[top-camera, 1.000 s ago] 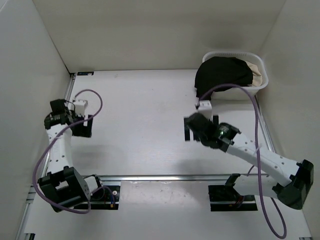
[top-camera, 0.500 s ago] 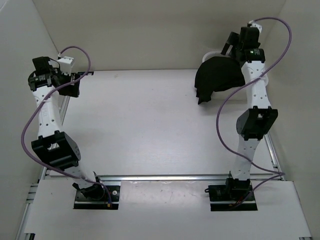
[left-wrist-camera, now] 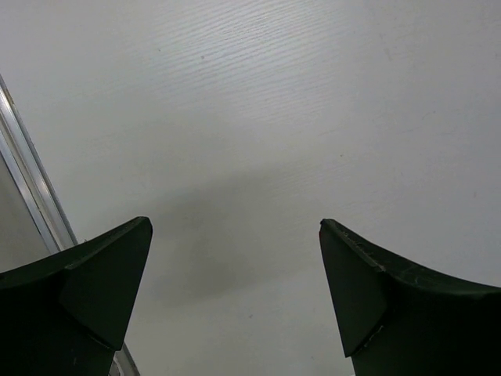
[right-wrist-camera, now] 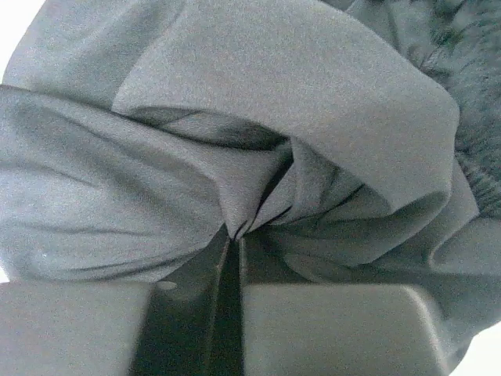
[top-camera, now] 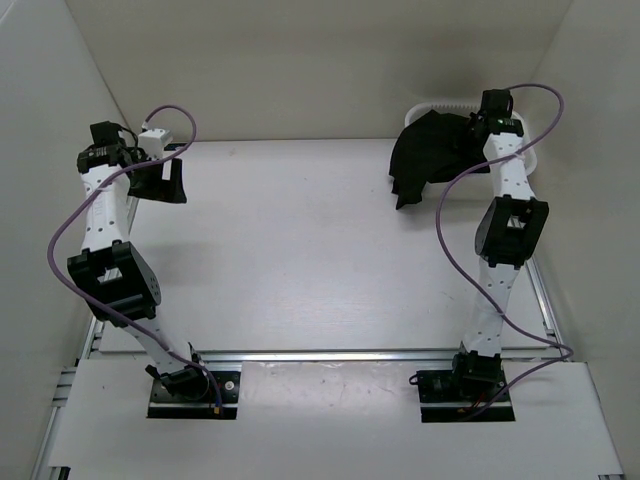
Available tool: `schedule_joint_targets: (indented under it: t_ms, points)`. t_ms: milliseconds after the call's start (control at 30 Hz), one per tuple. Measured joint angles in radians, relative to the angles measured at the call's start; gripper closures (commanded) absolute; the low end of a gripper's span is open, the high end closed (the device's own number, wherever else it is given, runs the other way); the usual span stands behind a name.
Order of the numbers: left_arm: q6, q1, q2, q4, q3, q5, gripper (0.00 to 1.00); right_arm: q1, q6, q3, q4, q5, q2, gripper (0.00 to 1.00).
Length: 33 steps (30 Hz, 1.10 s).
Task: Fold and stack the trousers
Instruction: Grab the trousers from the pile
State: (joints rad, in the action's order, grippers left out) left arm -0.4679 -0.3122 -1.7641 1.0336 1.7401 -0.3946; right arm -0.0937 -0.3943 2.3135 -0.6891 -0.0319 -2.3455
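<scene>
The left gripper (top-camera: 160, 182) hangs over the far left part of the table (top-camera: 290, 240), close to the side rail (left-wrist-camera: 31, 188). Its fingers (left-wrist-camera: 94, 274) are spread wide with nothing between them, only bare white tabletop below.

At the far right corner the trousers (top-camera: 430, 155) lie bunched in a black heap on the basket (top-camera: 440, 104). Part of the cloth spills over the basket's near left rim, and one point hangs down toward the table.

The right arm stands tall beside them, and the right gripper (top-camera: 475, 125) is down on the top of the heap. In the wrist view its jaws are pressed almost together, pinching a gathered fold of the trousers, and creases radiate from the pinch.
</scene>
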Motion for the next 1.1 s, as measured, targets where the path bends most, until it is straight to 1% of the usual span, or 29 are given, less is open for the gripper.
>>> schedule_joint_targets:
  t_ms: [133, 233, 333, 367, 433, 500, 533, 567, 600, 667, 733, 833, 867, 900, 933, 967, 1000, 1100]
  points:
    - [0.014, 0.000, -0.002, 0.006, 0.000, -0.007, 0.00, 0.005, -0.004, 0.014, -0.019, 0.017, 0.009, 1.00]
    - [0.021, 0.000, -0.001, 0.011, 0.000, -0.010, 0.00, 0.008, -0.002, -0.003, -0.025, 0.024, 0.056, 1.00]
    - [0.026, 0.000, -0.001, 0.016, 0.000, -0.010, 0.01, 0.025, 0.013, -0.052, -0.032, 0.020, 0.176, 1.00]
    - [0.027, 0.000, 0.000, 0.018, 0.000, -0.010, 0.02, 0.040, 0.023, -0.060, -0.035, 0.017, 0.224, 1.00]
    - [0.032, 0.000, 0.005, 0.021, 0.000, -0.010, 0.09, 0.099, 0.045, -0.076, -0.025, 0.009, 0.344, 1.00]
    - [0.036, 0.000, 0.014, 0.026, 0.000, -0.009, 0.20, 0.201, 0.079, -0.080, 0.002, -0.004, 0.467, 1.00]
    - [0.041, 0.000, 0.021, 0.029, 0.000, -0.008, 0.39, 0.271, 0.099, -0.080, 0.022, -0.019, 0.525, 1.00]
    - [0.045, 0.000, 0.028, 0.034, 0.000, -0.008, 0.50, 0.341, 0.122, -0.080, 0.041, -0.033, 0.571, 1.00]
    - [0.052, 0.000, 0.035, 0.038, 0.000, -0.007, 0.59, 0.435, 0.151, -0.076, 0.061, -0.053, 0.613, 1.00]
    - [0.054, 0.000, 0.050, 0.047, 0.000, -0.006, 0.71, 0.610, 0.198, -0.063, 0.101, -0.078, 0.661, 1.00]
    - [0.053, 0.000, 0.062, 0.067, 0.013, -0.006, 0.71, 0.796, 0.216, -0.040, 0.156, -0.085, 0.658, 1.00]
    - [0.054, 0.000, 0.063, 0.075, 0.041, -0.001, 0.61, 0.866, 0.186, -0.039, 0.183, -0.089, 0.591, 1.00]
    - [0.053, 0.000, 0.063, 0.076, 0.052, 0.002, 0.52, 0.877, 0.175, -0.041, 0.186, -0.085, 0.554, 0.97]
    - [0.052, 0.000, 0.065, 0.075, 0.061, 0.006, 0.43, 0.887, 0.166, -0.047, 0.190, -0.070, 0.512, 0.68]
    - [0.051, 0.000, 0.069, 0.074, 0.065, 0.010, 0.39, 0.893, 0.159, -0.055, 0.188, -0.054, 0.470, 0.40]
    - [0.053, 0.000, 0.072, 0.074, 0.067, 0.016, 0.36, 0.900, 0.151, -0.056, 0.174, -0.027, 0.413, 0.13]
    - [0.051, 0.000, 0.078, 0.075, 0.067, 0.024, 0.35, 0.906, 0.149, -0.052, 0.164, 0.000, 0.361, 0.01]
    - [0.042, 0.000, 0.084, 0.081, 0.064, 0.047, 0.33, 0.926, 0.166, -0.007, 0.063, 0.074, 0.196, 0.01]
